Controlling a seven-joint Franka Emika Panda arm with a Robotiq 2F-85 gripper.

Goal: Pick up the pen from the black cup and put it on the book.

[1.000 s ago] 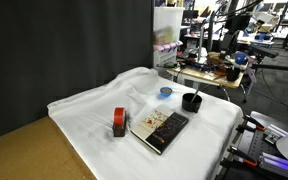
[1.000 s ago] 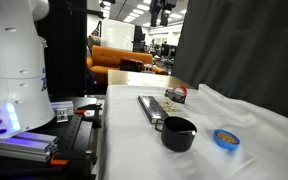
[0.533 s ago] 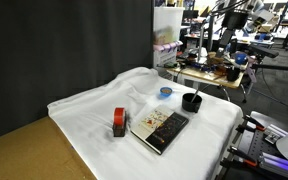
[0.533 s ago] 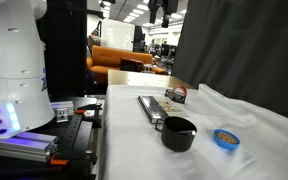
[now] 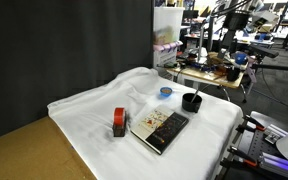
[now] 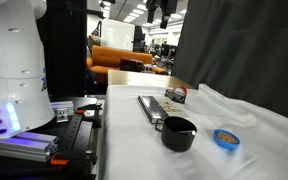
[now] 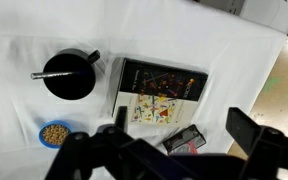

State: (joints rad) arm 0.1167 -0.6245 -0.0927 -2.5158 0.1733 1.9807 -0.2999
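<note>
Hovering at the bottom of the wrist view with the claw (image 7: 172,152) spread wide, 2 blurred fingers (image 7: 252,138) gripping nothing. Just above, at frame centre, flat on the white cloth (image 7: 244,60): the book (image 7: 159,92), a red-and-black block (image 7: 184,140) near its lower edge. At upper left, poking out of the black cup (image 7: 69,85) past its left rim: the pen (image 7: 49,74). At lower left, a blue dish (image 7: 54,133).

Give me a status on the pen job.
Nothing is done yet: the pen rests in the black cup, and the book carries no pen. The hand hovers open above them, holding nothing. Left: grip the pen, lift it, lay it on the book.
</note>
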